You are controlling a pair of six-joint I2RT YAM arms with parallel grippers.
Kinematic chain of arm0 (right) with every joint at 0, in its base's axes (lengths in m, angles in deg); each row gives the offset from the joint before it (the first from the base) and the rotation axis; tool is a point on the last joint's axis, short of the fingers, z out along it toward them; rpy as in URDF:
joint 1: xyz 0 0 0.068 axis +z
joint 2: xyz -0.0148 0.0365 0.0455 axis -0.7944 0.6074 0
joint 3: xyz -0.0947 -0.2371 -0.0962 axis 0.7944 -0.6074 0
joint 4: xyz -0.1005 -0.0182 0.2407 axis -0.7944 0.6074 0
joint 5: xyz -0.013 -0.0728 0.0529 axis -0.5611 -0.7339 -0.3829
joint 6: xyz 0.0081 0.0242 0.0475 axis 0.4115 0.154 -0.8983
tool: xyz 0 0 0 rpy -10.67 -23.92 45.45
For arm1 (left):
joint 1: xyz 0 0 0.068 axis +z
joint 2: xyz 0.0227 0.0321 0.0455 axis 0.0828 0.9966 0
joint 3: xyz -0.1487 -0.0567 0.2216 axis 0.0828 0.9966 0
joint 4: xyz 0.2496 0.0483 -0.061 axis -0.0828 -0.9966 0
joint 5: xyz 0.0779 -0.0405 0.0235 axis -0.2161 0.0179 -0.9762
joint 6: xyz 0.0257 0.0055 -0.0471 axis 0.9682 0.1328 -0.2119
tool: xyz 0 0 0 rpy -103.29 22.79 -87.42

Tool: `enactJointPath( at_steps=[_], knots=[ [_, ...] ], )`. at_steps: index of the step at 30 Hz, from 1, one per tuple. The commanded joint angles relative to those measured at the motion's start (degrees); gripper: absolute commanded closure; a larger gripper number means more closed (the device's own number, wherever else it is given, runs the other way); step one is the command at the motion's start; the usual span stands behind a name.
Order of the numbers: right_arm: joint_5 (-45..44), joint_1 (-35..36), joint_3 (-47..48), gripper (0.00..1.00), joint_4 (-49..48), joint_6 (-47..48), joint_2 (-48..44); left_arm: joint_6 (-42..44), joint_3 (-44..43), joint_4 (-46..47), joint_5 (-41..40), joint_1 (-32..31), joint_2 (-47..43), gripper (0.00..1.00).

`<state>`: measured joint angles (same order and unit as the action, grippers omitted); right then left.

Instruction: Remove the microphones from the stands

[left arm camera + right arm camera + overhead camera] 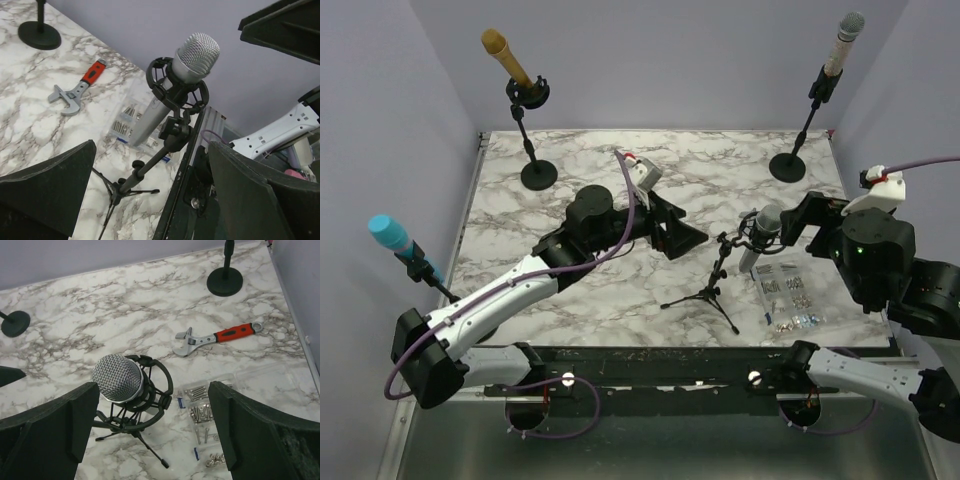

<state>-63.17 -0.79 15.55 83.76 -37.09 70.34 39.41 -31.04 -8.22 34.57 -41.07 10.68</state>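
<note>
**Top view:** silver mic [765, 232] sits tilted in a black shock mount [745, 238] on a small tripod stand [713, 288], right of centre on the marble table [580, 300]. Left gripper [682, 225] is near the stand on its left, apart from it; finger gap is hard to read from here. Right gripper [797, 224] is just beside the mic head on its right; contact can't be told from this angle. Clear screw box [785, 295] lies flat just right of the tripod legs. Other stands round the edges hold a gold mic [505, 55] back left, a grey mic [842, 40] back right and a blue mic [392, 238] at the left edge.

**Left wrist:** left gripper [152, 147] has its fingers [50, 185] spread wide, gripping nothing. Mic [196, 50] is head-up, seated in the shock mount [156, 82], w/ the stand [147, 170] below it, ahead of the fingers and untouched. Behind it on the table are the screw box [127, 122] and a red-handled wrench [75, 92].

**Right wrist:** right gripper [153, 386] also has its fingers [250, 435] wide apart, gripping nothing. Mic [117, 377] mesh head shows from above in the gap, in its shock mount [162, 380], overlapping the frame-left finger's edge; contact unclear. Stand [145, 445] legs are below, the screw box [202, 412] just right of them, and the wrench [215, 337] farther back.
</note>
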Motion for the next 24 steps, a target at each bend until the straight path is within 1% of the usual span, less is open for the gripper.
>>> enactJointPath(
  at_steps=[1,7,10,13,15,19,22,24],
  knots=[
    [3.0,0.1,-2.2,0.0,2.2,-3.3,-3.6,3.6,1.8,10.6,-1.0,-4.6,2.9,0.01],
    [9.5,0.1,-5.4,0.0,-1.4,0.4,-5.3,9.0,2.4,15.3,-0.8,-9.0,7.1,0.02],
    [13.7,0.1,-6.1,0.0,-2.4,0.8,-5.0,11.5,1.3,14.2,-2.3,-10.9,9.7,0.03],
    [19.1,0.1,-7.6,0.0,-7.1,1.4,-6.1,12.8,0.5,13.6,-3.9,-12.4,12.1,0.08],
    [20.6,0.2,-10.5,0.0,-11.6,1.5,-8.6,12.7,0.8,14.7,-4.9,-12.8,13.0,0.11],
    [21.1,0.2,-16.7,0.0,-19.6,3.6,-13.7,12.0,0.3,15.2,-6.5,-13.1,15.1,0.17],
    [17.6,0.2,-17.2,0.0,-19.5,4.0,-12.2,11.7,-0.7,14.7,-7.5,-13.4,16.5,0.26],
    [17.4,0.1,-18.5,0.0,-20.7,6.9,-11.9,11.6,-1.0,14.9,-8.3,-13.6,17.2,0.33]
  ],
)
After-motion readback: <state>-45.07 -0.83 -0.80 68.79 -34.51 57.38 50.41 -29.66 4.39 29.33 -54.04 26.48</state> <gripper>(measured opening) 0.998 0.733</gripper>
